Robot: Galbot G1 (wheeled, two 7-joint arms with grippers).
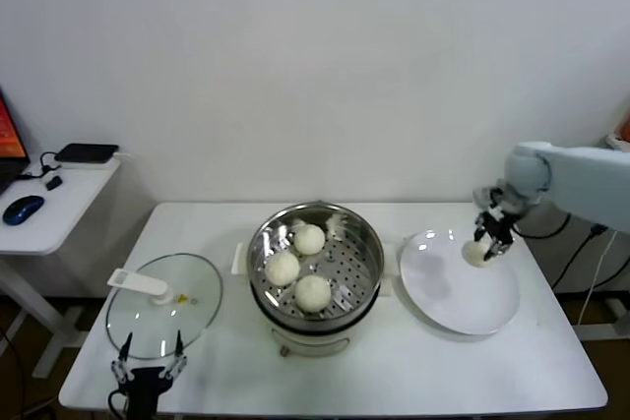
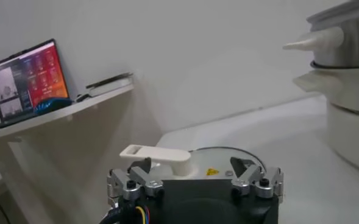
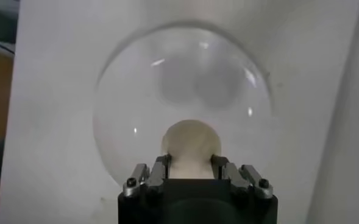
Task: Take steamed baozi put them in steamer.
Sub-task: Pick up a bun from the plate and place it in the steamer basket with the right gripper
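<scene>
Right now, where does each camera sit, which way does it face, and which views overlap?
Head view: high, looking down at the table; steamer central, both arms visible.
Left wrist view: low by the table edge, facing the glass lid; left gripper open.
Right wrist view: above the plate, looking down; right gripper shut on a baozi.
Shared: head and right wrist both show that baozi and the plate.

Right tool (image 1: 485, 243) clamped, arm extended; left tool (image 1: 148, 373) low, parted.
</scene>
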